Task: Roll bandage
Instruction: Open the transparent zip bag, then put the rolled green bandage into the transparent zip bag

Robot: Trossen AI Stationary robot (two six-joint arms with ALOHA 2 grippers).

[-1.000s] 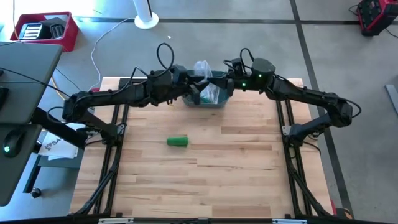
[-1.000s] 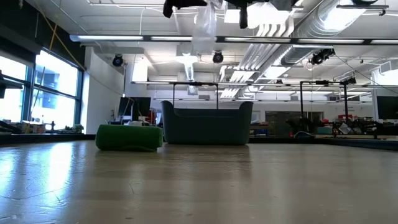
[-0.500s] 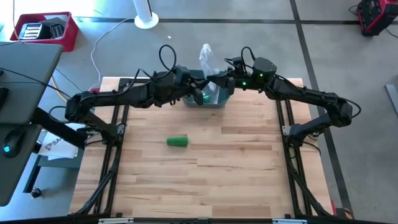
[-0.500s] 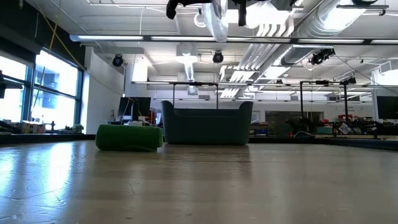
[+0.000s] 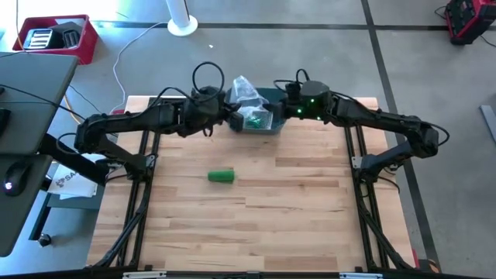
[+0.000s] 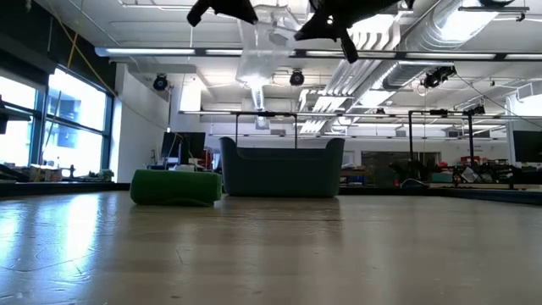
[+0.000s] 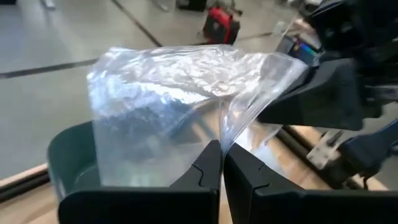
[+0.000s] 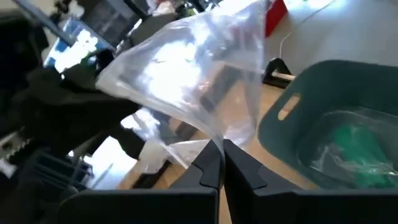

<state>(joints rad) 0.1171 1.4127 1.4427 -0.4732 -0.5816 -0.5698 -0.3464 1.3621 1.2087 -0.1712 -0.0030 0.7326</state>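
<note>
Bag [image 5: 244, 91] now pinched from both sides: our left gripper [image 7: 221, 163] just clamped on, right gripper [image 8: 217, 163] already clamped. Next, we judge, pull open above bin [image 5: 267, 124]; green roll [image 5: 221, 177] waits untouched.

The right gripper [image 8: 219, 163] pinches a clear plastic bag [image 8: 193, 68] between closed fingers, the bag ballooning above them. Beside it sits a dark green bin [image 8: 292, 134] holding another clear bag with green rolls [image 8: 351, 149].
</note>
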